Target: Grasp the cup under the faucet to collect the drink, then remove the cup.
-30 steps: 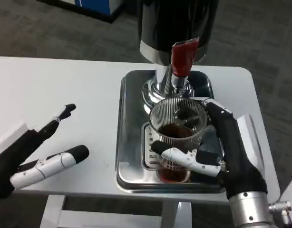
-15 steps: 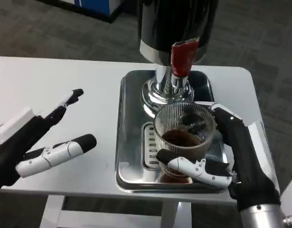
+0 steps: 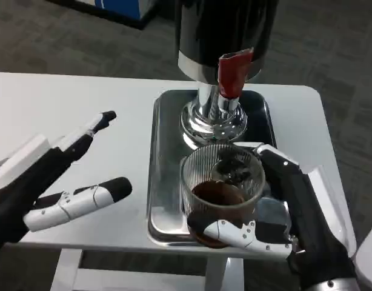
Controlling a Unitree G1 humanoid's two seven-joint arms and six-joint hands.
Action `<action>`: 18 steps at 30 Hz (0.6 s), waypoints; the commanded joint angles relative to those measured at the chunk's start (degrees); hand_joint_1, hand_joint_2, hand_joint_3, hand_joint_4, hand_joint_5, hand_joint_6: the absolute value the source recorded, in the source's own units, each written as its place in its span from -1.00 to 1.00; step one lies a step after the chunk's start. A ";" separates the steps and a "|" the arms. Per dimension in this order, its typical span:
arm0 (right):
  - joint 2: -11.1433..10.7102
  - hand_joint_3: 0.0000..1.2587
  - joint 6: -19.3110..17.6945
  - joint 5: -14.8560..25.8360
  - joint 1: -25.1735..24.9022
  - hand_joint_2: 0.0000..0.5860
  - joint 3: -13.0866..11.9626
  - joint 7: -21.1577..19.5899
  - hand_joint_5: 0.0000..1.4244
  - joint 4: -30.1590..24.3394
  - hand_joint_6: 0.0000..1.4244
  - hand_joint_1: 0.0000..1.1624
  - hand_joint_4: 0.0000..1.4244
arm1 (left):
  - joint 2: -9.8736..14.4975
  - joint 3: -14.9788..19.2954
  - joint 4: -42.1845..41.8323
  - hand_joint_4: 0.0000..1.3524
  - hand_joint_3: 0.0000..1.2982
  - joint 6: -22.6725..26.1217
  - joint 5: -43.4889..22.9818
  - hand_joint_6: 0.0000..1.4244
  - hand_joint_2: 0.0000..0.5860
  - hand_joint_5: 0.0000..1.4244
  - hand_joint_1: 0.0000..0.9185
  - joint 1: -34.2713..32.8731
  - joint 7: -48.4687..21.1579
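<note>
Between right hand fingers — cup.

The cup is clear glass with fine vertical ribs, with dark brown drink inside; the tray is shiny silver, the dispenser is black with a chrome base and a red tap handle, the table is white
</note>
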 commanded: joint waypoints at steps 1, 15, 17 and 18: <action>0.51 0.09 -0.28 0.99 1.38 -0.50 0.90 1.00 0.25 -4.02 0.41 0.52 -0.04 | 1.32 2.02 -2.70 -1.00 -1.00 -2.30 -1.35 -1.00 -0.74 -1.00 -1.00 3.15 -1.75; -0.64 0.10 0.87 2.11 4.31 -0.51 0.62 5.07 0.27 -9.12 0.42 0.51 -0.02 | -0.07 8.09 -12.44 -1.00 -1.00 -3.44 -4.89 -1.00 -0.75 -1.00 -1.00 13.42 -2.92; -0.98 0.10 0.96 2.23 4.44 -0.51 0.40 5.57 0.27 -9.52 0.42 0.51 -0.02 | -0.11 8.46 -13.31 -1.00 -1.00 -3.77 -5.04 -1.00 -0.75 -1.00 -1.00 14.36 -3.25; -1.19 0.10 1.06 2.32 4.56 -0.51 0.26 5.90 0.27 -9.80 0.42 0.51 -0.02 | -0.13 8.59 -13.66 -1.00 -1.00 -3.93 -5.07 -1.00 -0.75 -1.00 -1.00 14.74 -3.40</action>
